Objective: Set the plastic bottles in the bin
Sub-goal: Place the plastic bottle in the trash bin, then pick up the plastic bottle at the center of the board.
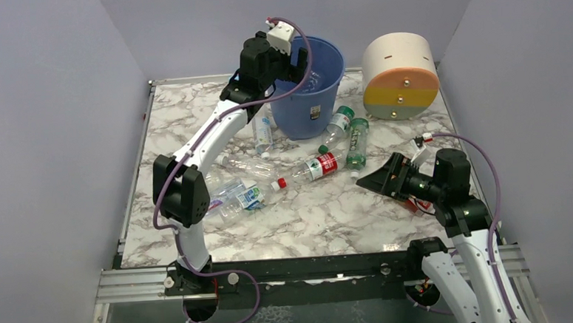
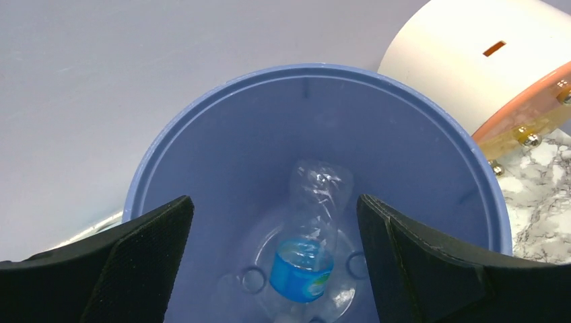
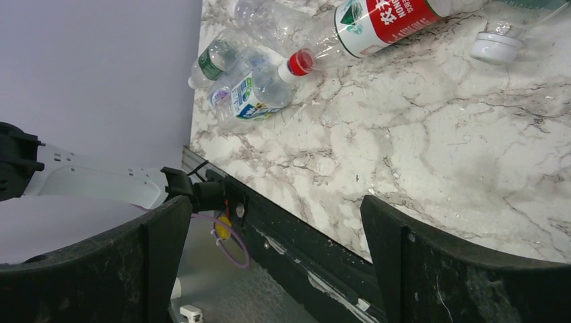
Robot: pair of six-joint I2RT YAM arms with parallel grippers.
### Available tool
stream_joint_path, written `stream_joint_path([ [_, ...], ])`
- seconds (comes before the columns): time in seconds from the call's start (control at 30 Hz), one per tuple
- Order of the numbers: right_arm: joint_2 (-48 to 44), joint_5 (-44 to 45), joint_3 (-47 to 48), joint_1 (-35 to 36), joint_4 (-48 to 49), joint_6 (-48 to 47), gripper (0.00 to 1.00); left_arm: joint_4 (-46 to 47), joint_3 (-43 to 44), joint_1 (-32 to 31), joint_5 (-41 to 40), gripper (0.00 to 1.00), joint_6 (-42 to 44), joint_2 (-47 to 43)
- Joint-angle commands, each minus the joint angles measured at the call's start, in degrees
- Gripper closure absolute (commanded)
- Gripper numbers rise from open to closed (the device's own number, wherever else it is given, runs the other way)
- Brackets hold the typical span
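Observation:
The blue bin (image 1: 317, 97) stands at the back of the marble table. My left gripper (image 1: 294, 60) hangs over its mouth, open and holding nothing. In the left wrist view a clear plastic bottle with a blue label (image 2: 311, 237) lies on the floor of the bin (image 2: 222, 134), below my open left gripper (image 2: 275, 202). Several more plastic bottles lie on the table: two green-labelled ones (image 1: 355, 143), a red-labelled one (image 1: 318, 166) (image 3: 384, 20) and a cluster at the left (image 1: 235, 197) (image 3: 250, 94). My right gripper (image 1: 383, 177) (image 3: 275, 202) is open and empty, near the front right.
A cream drum with orange and yellow bands (image 1: 400, 74) (image 2: 485, 67) lies on its side right of the bin. Purple walls close in the table on three sides. The black front rail (image 3: 303, 229) runs under my right gripper. One bottle (image 1: 263, 132) leans by the bin's left side.

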Motion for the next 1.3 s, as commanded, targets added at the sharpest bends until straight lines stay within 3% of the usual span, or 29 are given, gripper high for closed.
stream_joint_path([
  [0.0,-0.08,-1.97,-0.39,0.08,1.58,-0.43,0.00,-0.74,-1.00,0.48,-0.21,0.03,0.07,-4.93],
  [0.23,-0.34,-2.07,-0.62,0.08,1.55,-0.36,0.00,-6.94,-3.69,0.44,3.28,0.01,-2.28,-11.42],
  [0.53,0.50,-2.87,-1.71,0.05,3.03,-0.39,0.00,-11.15,-18.86,0.32,14.24,0.01,-4.46,-26.81],
  [0.83,2.10,-3.85,-1.98,0.08,4.78,-0.08,0.00,-11.62,-32.34,0.28,18.72,0.01,-8.76,-37.47],
  [1.07,2.03,-3.94,-2.28,0.09,4.83,-0.07,0.00,-8.74,-43.91,-0.82,20.83,0.01,-15.77,-39.93],
  [1.27,1.51,-4.15,-3.44,0.08,5.10,0.32,0.00,-6.77,-50.10,-6.73,15.73,0.01,-18.89,-36.57],
])
